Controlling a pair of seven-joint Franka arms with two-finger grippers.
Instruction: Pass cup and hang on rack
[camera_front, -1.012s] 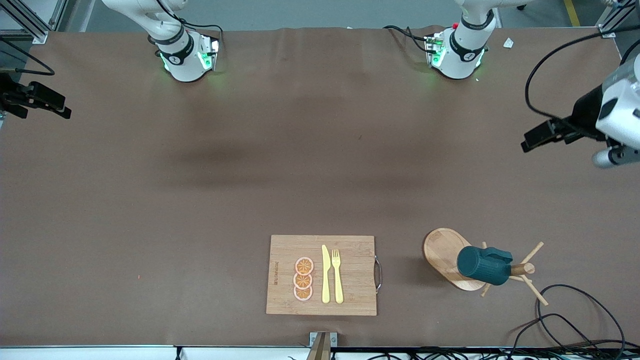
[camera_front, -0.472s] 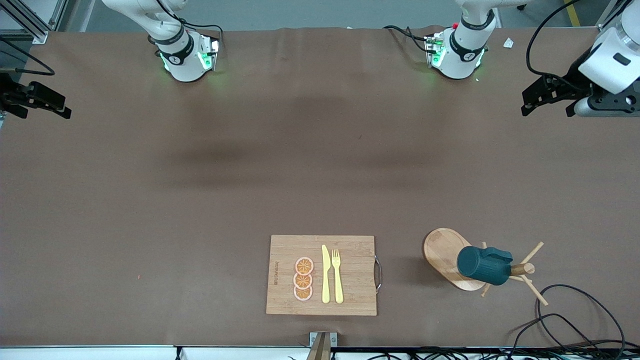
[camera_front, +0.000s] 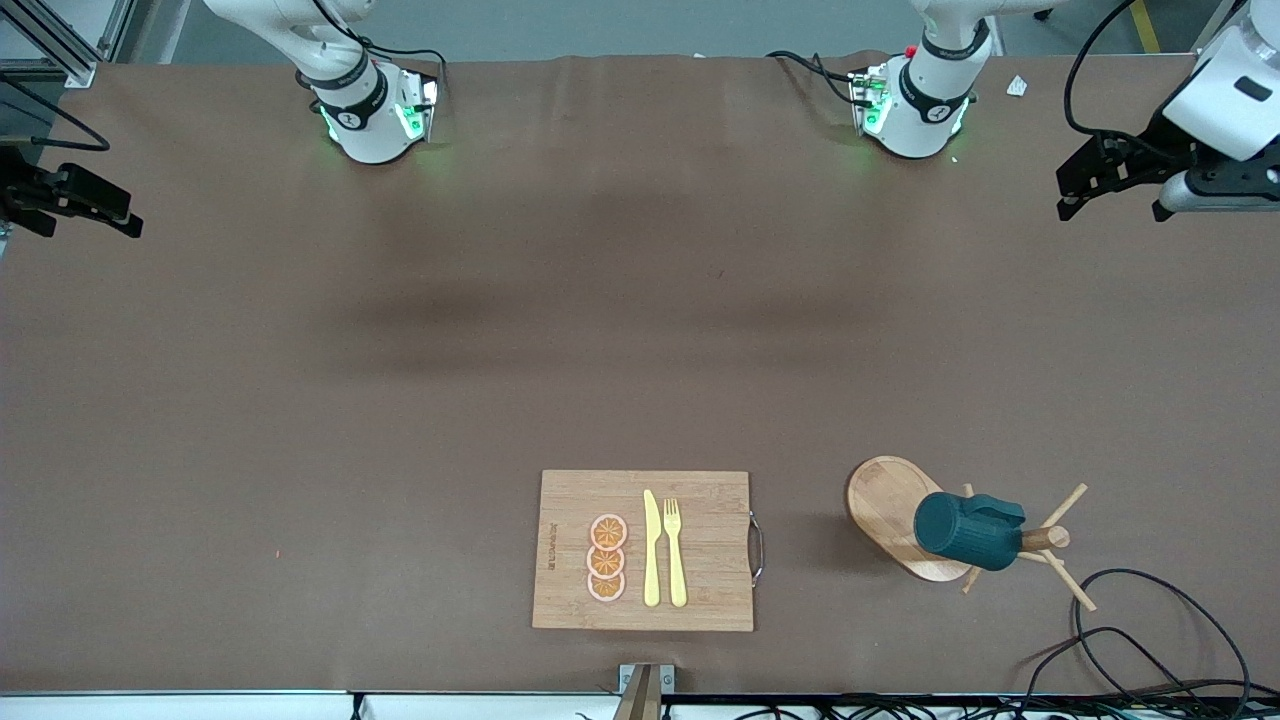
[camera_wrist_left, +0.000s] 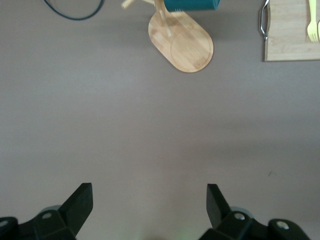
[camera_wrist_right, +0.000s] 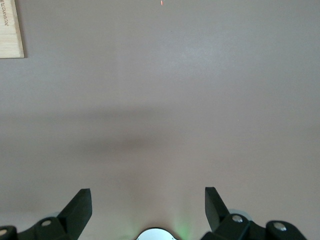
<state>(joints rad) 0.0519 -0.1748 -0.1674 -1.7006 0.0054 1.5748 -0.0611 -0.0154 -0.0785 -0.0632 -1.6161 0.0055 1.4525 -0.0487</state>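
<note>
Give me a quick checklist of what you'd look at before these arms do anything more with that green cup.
1. Cup on a peg of the rack: ok.
2. Rack base flat on the table: ok.
3. Left gripper open, empty, over the table's left-arm end: ok.
4. Right gripper open, empty, at the right-arm end: ok.
5. Cutting board apart from the rack: ok.
6. Peg through the cup's handle: cannot tell.

The cup (camera_wrist_left: 192, 4) is running off the left wrist view's edge, only its lower side showing; in the front view it is hiding the rack's (camera_front: 886, 503) post. The cutting board (camera_wrist_right: 11, 30) is showing only a corner in the right wrist view.
</note>
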